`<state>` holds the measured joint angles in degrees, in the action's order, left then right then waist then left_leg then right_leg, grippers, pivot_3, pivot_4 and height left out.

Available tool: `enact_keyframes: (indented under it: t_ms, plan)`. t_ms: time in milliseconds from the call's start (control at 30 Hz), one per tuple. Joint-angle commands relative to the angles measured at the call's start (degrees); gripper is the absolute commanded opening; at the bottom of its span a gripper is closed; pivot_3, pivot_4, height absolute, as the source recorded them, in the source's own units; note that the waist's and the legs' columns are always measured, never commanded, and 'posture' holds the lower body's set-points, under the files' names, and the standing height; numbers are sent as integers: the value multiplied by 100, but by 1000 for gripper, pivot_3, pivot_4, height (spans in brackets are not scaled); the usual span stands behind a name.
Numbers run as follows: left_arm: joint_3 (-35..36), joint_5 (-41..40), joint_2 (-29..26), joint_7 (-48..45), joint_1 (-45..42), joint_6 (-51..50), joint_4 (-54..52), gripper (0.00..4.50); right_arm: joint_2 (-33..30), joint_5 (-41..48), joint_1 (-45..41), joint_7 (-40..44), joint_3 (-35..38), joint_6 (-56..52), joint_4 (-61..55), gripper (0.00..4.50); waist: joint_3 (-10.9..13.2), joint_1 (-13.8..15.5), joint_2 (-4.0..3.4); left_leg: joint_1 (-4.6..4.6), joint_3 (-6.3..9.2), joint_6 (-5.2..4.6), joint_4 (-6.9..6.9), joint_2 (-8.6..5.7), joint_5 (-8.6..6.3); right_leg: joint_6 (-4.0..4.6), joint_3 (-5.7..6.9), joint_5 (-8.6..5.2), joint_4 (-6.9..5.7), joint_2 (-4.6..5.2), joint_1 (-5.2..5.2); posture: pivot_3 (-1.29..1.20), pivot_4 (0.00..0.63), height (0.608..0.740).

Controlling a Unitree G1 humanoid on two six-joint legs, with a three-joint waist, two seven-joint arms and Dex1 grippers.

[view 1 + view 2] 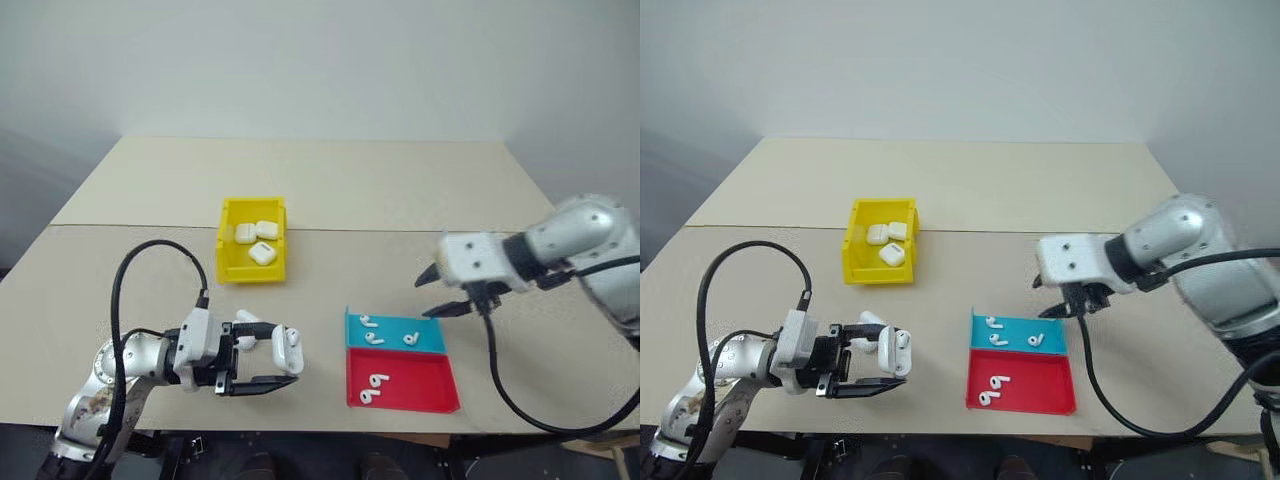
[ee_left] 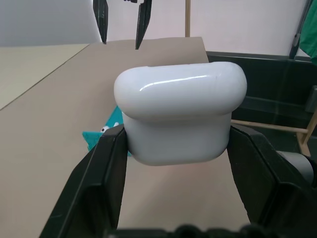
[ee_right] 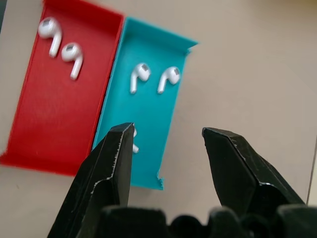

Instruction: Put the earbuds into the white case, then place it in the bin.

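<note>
Three glossy white rounded earbud cases already lie in the small bright yellow plastic bin point(image 1: 251, 253), and a fourth white case point(image 1: 289, 350), lid apparently flipped open though the head views are too coarse to be sure, is clamped between the closed fingers of the left gripper point(image 1: 268, 364), near the table edge in front of the bin. The right gripper point(image 3: 167, 148) hangs empty, jaws parted, above the flat blue tray point(image 3: 168, 54) off to the bin's right. Filling and binning remain: three tiny white stemmed earbuds point(image 3: 140, 74) lie in the blue tray, two in the adjoining flat red tray point(image 3: 62, 106).
</note>
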<state>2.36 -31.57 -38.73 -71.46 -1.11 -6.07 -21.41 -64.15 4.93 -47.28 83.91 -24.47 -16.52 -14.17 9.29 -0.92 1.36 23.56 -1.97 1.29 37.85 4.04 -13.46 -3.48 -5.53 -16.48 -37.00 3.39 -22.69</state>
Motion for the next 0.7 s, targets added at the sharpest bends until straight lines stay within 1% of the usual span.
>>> enact_keyframes:
  t_ms: [33,100,200,267,433,567,700]
  plan:
    - [61,-27,51,207,27,68,-251,2757,200,-866,-326,295,-354,1173,380,2671,0,15,0,2,-1,0,1,0,0,0,0,0,0,1,-1,0,150,740]
    - [47,-45,73,304,39,28,-315,2757,360,-1178,-412,393,-526,1767,613,2671,1,29,-1,4,-1,0,1,0,0,0,1,0,-1,1,-3,0,150,740]
    - [42,-56,59,377,64,6,-361,2757,551,-1534,-485,494,-683,2348,863,2671,0,21,-1,10,-1,0,1,0,0,1,1,0,-1,0,-9,0,150,740]
    - [36,-61,45,411,84,-3,-394,2757,612,-1610,-480,604,-703,2607,949,2671,1,21,-1,13,-1,0,1,0,0,1,1,0,-3,0,-13,0,150,740]
    - [30,-51,38,533,139,-33,-482,2757,789,-1614,-285,719,-762,2777,887,2671,1,21,-1,12,-1,0,1,0,0,2,1,1,-7,1,-13,0,150,740]
    - [25,-56,28,581,171,-41,-519,2757,897,-1893,-238,605,-818,2994,1053,2671,1,21,-2,6,-1,0,2,0,1,2,1,1,-10,0,-9,0,150,740]
    - [9,-69,21,604,164,-47,-532,2757,933,-1800,-137,776,-839,3175,1067,2671,1,20,-2,7,-1,0,2,0,1,2,1,1,-10,0,-10,0,150,740]
